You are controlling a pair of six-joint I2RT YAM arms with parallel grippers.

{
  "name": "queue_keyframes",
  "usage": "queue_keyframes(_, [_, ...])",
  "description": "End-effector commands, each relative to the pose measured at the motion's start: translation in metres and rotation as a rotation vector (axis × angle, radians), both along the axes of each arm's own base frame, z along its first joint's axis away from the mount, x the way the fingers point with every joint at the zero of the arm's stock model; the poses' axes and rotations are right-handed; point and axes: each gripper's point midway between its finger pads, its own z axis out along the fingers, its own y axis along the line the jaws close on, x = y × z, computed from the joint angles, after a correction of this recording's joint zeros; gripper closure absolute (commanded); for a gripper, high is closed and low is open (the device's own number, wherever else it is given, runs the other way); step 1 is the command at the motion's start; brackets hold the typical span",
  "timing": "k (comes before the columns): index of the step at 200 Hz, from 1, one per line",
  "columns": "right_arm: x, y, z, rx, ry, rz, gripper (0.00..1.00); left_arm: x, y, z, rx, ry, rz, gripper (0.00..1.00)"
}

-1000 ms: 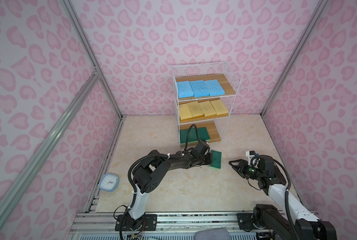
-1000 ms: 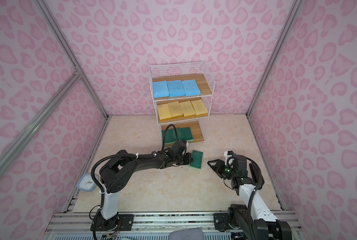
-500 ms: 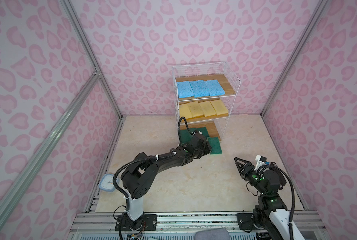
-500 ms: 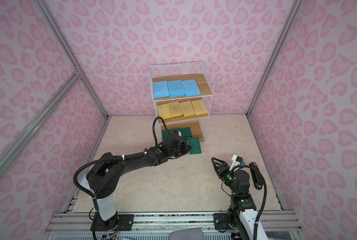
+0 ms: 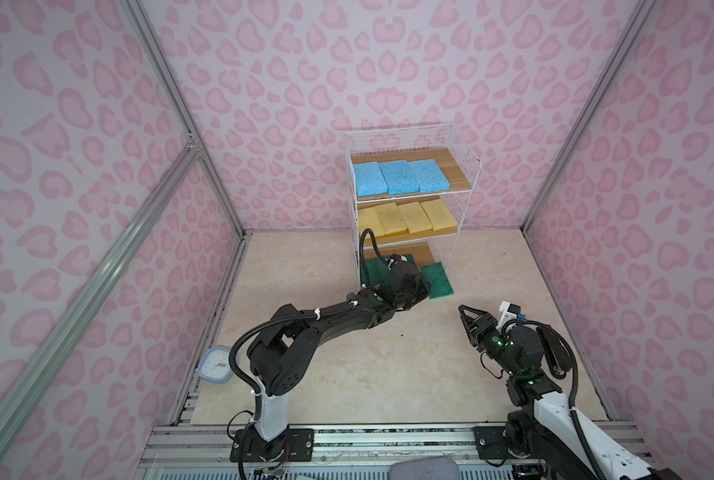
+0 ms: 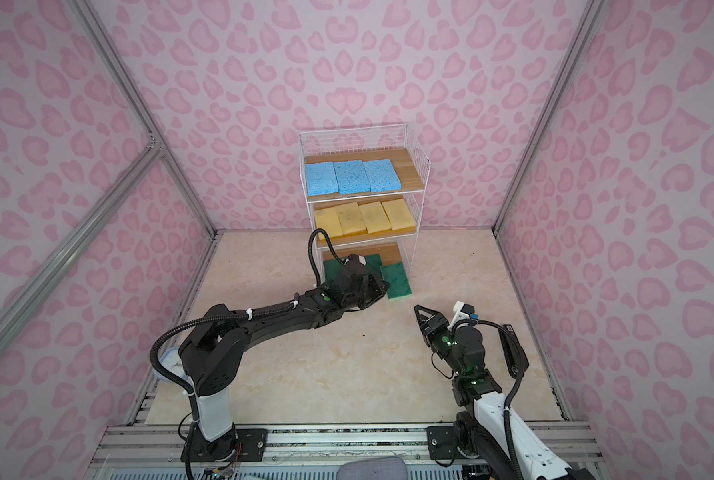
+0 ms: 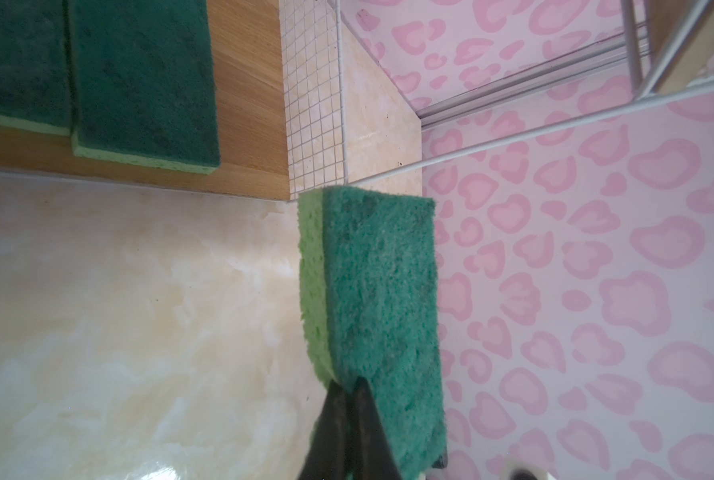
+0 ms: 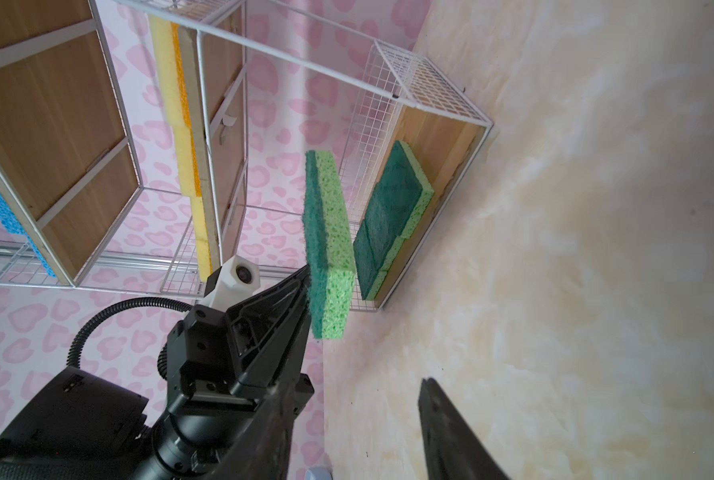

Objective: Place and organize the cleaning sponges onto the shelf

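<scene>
The shelf [image 5: 465, 143] [image 6: 415, 143] stands against the back wall, with three blue sponges [image 5: 398, 176] on its top board and several yellow sponges [image 5: 407, 217] on the middle one. Two green sponges [image 7: 143, 79] [image 8: 392, 216] lie side by side on the bottom board [image 7: 247, 104]. My left gripper [image 5: 423, 286] [image 7: 349, 386] is shut on one end of another green sponge [image 5: 439, 279] [image 6: 396, 281] [image 7: 380, 291] [image 8: 330, 245]. It holds that sponge dark face up, well above the floor at the shelf's front right corner. My right gripper [image 5: 465, 313] [image 8: 363, 386] is open and empty, to the near right.
A small clock with a blue rim [image 5: 216, 365] lies at the floor's left edge beside the left arm's base. Pink patterned walls with aluminium posts close in the marble floor [image 5: 380, 374]. The shelf's wire side panel [image 7: 313, 124] is right beside the held sponge.
My left arm has carried the green sponge from the middle of the floor back to the shelf's bottom tier. My right arm has risen a little at the near right.
</scene>
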Motion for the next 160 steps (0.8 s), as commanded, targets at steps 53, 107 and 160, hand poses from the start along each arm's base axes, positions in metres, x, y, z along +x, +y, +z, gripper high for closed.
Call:
queue_keyframes(53, [0.029, 0.012, 0.039, 0.043, -0.143, 0.013, 0.58, 0.008, -0.010, 0.005, -0.044, -0.007, 0.016, 0.96])
queue_keyframes(107, [0.046, 0.022, 0.036, 0.041, -0.106, 0.049, 0.47, 0.007, -0.006, 0.010, -0.038, -0.021, 0.022, 0.96])
queue_keyframes(160, [0.061, 0.039, 0.028, 0.087, -0.061, 0.132, 0.53, 0.007, -0.006, 0.013, -0.033, -0.032, 0.015, 0.96])
